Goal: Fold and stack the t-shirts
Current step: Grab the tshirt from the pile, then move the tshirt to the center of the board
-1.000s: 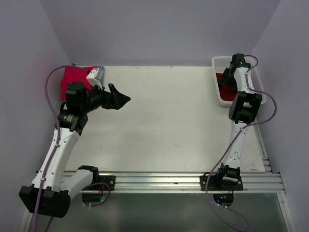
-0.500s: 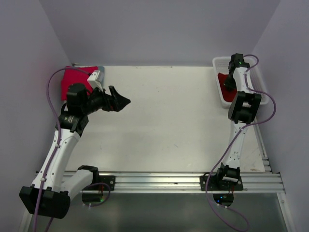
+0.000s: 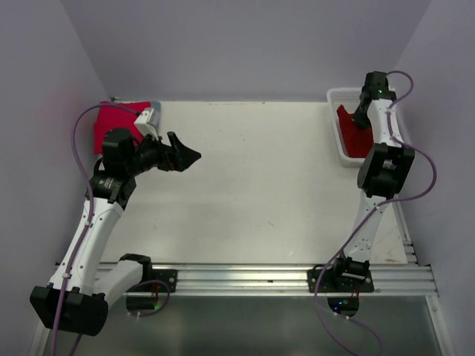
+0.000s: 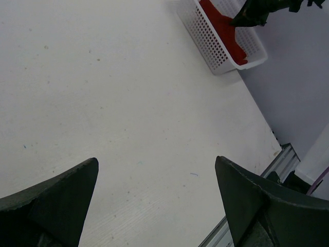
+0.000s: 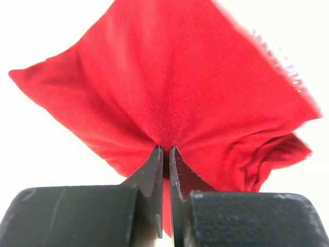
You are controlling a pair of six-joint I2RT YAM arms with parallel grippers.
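Two claws appear, with one garment in hand. The right claw (image 5: 164, 149) is clenched on a bright red soft cloth t-shirt (image 5: 169, 87). Its tips are pressed almost together, with only a thin pinch of fabric between them. Creases radiate from the grip point, and the rest of the cloth hangs away in loose folds.

The shirt is partly raised above the white plastic mesh basket (image 4: 205, 38) at the far right corner of the white table (image 3: 260, 185). Its lower part lies inside the basket.

The fabric is judged to be light, limp and not slippery. It will drape and swing and will not hold a shape, and it could catch on the mesh wall. A single central pinch bunches it, so spreading it flat probably calls for holds at the shoulders or hem corners.

The left claw (image 3: 184, 152) is released, with its jaws spread wide. It hovers over bare table at the left and grasps nothing.

A folded dark crimson t-shirt (image 3: 111, 126) lies at the far left corner. A pale blue-grey piece (image 3: 148, 115) sits just beside it, too small to identify.
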